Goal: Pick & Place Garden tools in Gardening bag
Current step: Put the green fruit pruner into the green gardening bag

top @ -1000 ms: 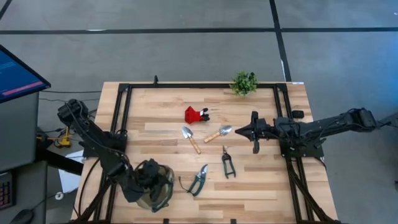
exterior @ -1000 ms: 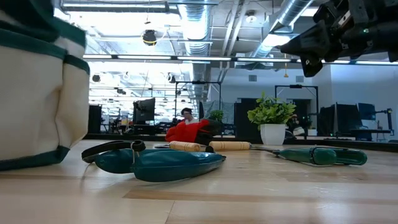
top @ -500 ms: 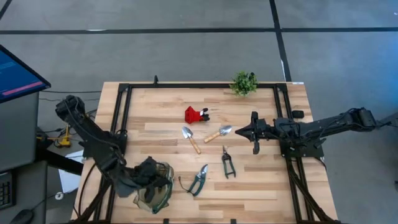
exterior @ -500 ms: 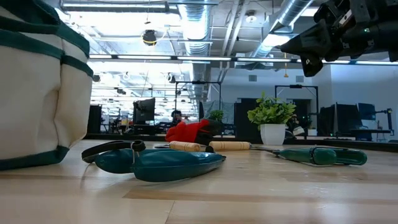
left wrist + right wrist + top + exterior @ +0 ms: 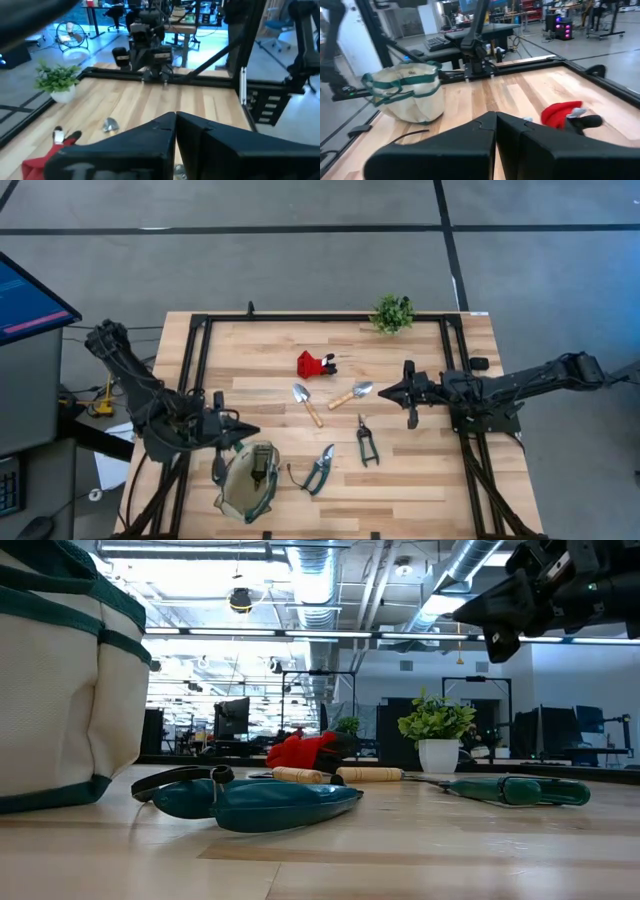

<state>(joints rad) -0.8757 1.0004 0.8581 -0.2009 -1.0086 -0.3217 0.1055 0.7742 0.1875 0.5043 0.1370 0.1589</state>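
1. The gardening bag (image 5: 247,482) stands at the table's near-left corner, a tan canvas tote with dark green trim, its mouth open upward. Something dark shows inside, too small to make out.
2. In the low view the bag (image 5: 62,690) is cut off at the picture's edge, so only one side shows.
3. The left gripper (image 5: 240,431) hovers just beside the bag's far rim, its fingers pressed together on nothing.
4. The right gripper (image 5: 383,392) waits over the table's right middle, fingers likewise closed and empty.
5. The other tools lie outside the bag: the red-and-black glove (image 5: 314,365) farthest back, two trowels (image 5: 307,404) (image 5: 352,395) mid-table, green-handled shears (image 5: 366,442) nearer, and another green-handled pair (image 5: 319,470) just right of the bag.
6. A small potted plant (image 5: 392,313) stands at the far edge.
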